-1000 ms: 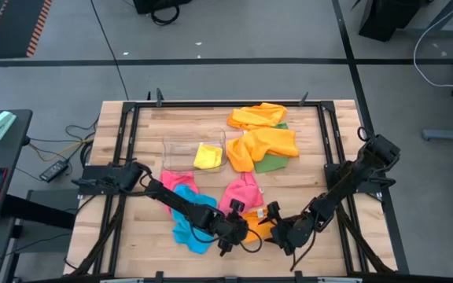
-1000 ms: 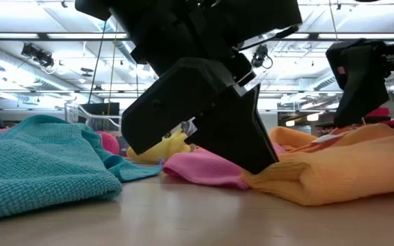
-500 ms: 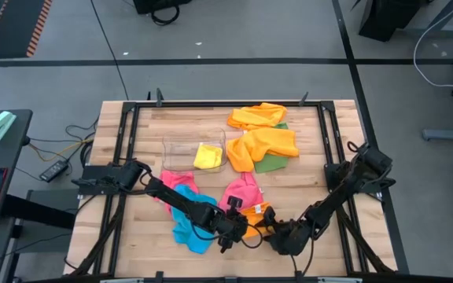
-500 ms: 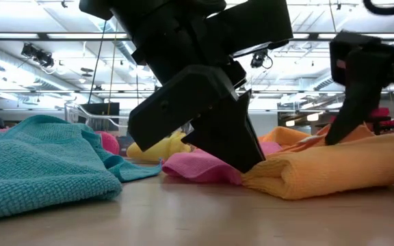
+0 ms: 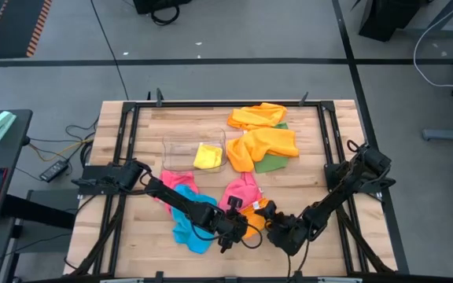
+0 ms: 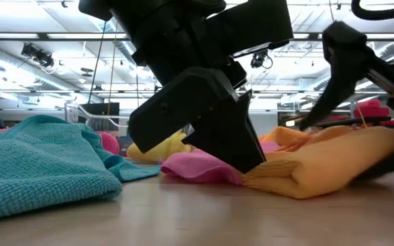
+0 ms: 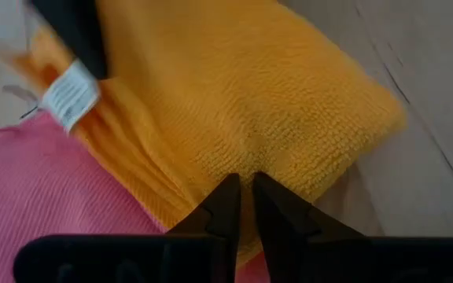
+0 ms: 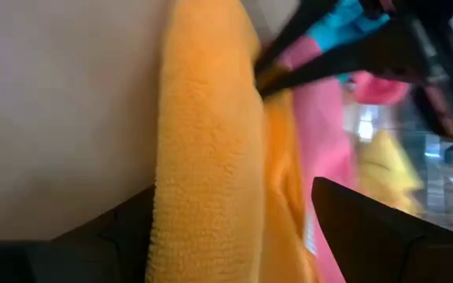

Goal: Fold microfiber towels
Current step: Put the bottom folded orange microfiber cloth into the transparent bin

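Note:
A folded orange towel (image 5: 255,220) lies near the table's front edge, partly on a pink towel (image 5: 242,192). A blue towel (image 5: 187,224) lies to its left. My left gripper (image 7: 244,189) comes down slanting from the left and is shut on the orange towel's left end (image 6: 265,174). My right gripper (image 8: 230,192) is open at the towel's right end (image 6: 361,154), with one finger (image 8: 124,236) on its near side and the other (image 8: 384,228) on its far side. A white tag (image 7: 69,94) shows on the towel's far edge. My left gripper nips the orange towel at its left edge (image 7: 246,169) between two nearly closed fingertips (image 7: 226,196). It comes slanting down from the table's left. The towel lies on the table and on the pink towel. How many layers it holds I cannot tell. My right gripper straddles the folded towel's right end with open fingers, coming slanting down from the right. One finger (image 6: 334,75) rests on the towel's top (image 6: 313,133), and the other (image 6: 388,167) lies along its near side. The towel stays on the table.
A clear bin (image 5: 181,151) with a yellow towel (image 5: 208,155) stands behind the pink towel. More orange towels (image 5: 266,143) and a green one (image 5: 274,163) lie at the far right. Bare wood (image 5: 140,141) shows at the left and along the front edge.
My right gripper has rolled and sunk, moving toward the table's left, so its open fingers now stand around the orange towel's right end. That end has been bunched up and changed shape, while the left end has stayed under my left gripper.

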Available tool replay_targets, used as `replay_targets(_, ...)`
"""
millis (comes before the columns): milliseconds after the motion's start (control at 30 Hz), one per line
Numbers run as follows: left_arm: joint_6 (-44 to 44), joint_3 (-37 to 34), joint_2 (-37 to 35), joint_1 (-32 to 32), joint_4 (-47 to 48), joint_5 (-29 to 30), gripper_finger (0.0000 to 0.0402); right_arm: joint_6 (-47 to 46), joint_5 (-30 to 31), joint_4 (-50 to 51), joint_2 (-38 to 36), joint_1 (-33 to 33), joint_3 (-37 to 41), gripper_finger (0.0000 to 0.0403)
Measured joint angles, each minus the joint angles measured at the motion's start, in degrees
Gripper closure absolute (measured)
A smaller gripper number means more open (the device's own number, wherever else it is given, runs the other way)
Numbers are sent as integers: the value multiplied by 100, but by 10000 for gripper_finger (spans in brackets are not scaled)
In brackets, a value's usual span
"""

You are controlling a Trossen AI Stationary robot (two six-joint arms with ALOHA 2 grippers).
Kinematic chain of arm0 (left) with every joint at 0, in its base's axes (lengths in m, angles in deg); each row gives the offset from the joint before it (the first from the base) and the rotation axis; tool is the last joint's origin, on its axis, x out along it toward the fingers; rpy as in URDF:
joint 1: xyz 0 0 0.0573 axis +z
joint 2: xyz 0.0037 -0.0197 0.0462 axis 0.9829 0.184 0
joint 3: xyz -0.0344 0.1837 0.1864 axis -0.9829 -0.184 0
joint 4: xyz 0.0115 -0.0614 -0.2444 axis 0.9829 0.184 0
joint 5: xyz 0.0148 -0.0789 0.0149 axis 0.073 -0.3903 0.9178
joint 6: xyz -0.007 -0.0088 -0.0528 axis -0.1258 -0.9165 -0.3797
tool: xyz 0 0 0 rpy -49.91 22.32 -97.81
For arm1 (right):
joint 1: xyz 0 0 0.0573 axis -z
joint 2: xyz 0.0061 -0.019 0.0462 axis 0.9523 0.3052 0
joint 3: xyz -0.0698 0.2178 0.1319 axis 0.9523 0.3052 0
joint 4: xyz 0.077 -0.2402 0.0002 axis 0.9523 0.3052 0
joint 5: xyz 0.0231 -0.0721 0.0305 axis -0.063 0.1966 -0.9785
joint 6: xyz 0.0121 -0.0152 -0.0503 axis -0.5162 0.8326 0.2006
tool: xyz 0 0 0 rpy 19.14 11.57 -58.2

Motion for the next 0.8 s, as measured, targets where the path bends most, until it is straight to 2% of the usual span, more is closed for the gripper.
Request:
replay_targets(100,0,-2,1,0,-4,-2,351,409,354,28,25,-65,-114,102)
replay_targets(167,0,-3,3,0,-7,-2,352,536,322,-43,17,-82,-195,107)
replay_targets(300,0,-4,4,0,-10,-7,355,351,-407,-46,27,-26,-196,118)
replay_targets(400,2,-4,4,0,-18,-9,355,160,-602,-26,104,19,-178,122)
replay_targets(600,6,-7,8,0,-37,-5,354,186,-521,-26,259,199,-198,123)
replay_targets(800,17,-7,12,0,-56,-8,354,453,-240,136,57,284,-152,124)
